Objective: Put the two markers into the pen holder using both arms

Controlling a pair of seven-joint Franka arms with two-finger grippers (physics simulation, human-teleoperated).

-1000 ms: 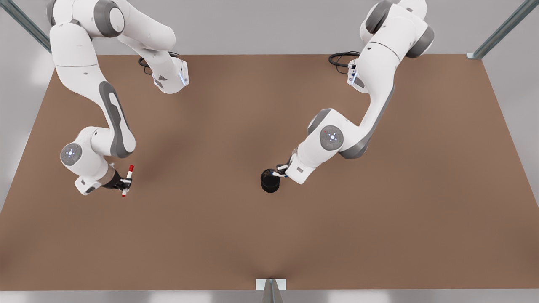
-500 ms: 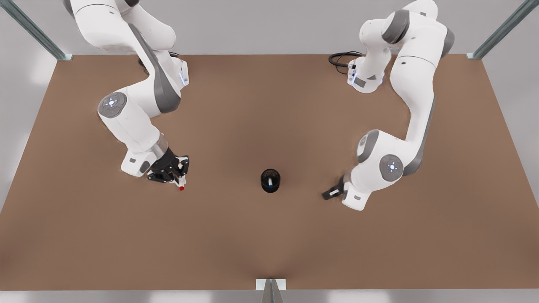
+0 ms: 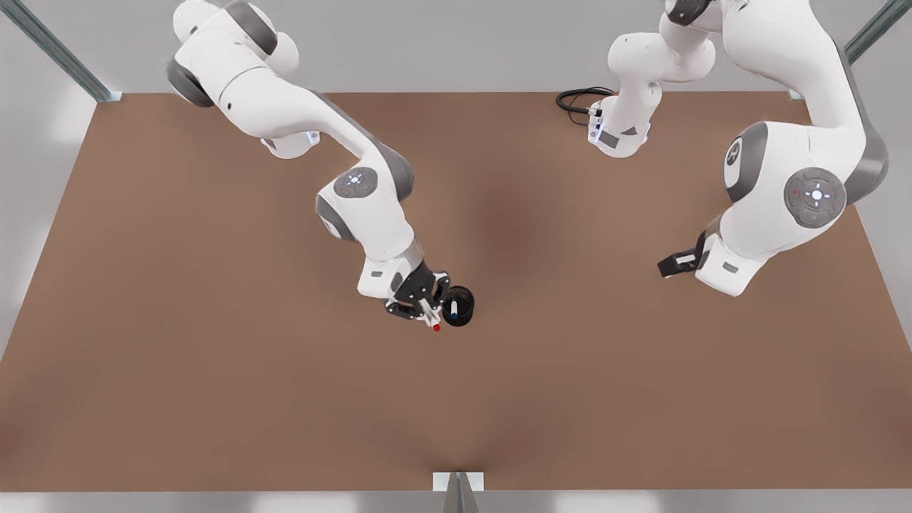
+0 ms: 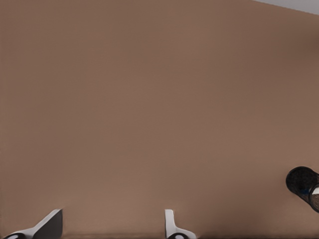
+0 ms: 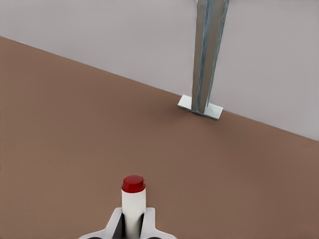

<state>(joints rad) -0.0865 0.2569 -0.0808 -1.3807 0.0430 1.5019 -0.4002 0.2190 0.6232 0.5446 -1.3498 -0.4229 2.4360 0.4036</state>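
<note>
The blue-capped marker (image 3: 454, 309) already stands inside the pen holder (image 3: 462, 313), so half of the task seems done. The right gripper (image 3: 429, 308) is closed on the red-capped marker (image 3: 432, 318) just beside the holder, at its 9 o'clock in the front view, and must still bring it over the rim and drop it in. The left gripper (image 3: 668, 264) waits with fingers apart and empty, well away at the holder's 3 o'clock.

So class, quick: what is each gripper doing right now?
Right gripper: shut on the red-capped marker, beside the pen holder.
Left gripper: open, holding nothing, away from the holder.
</note>
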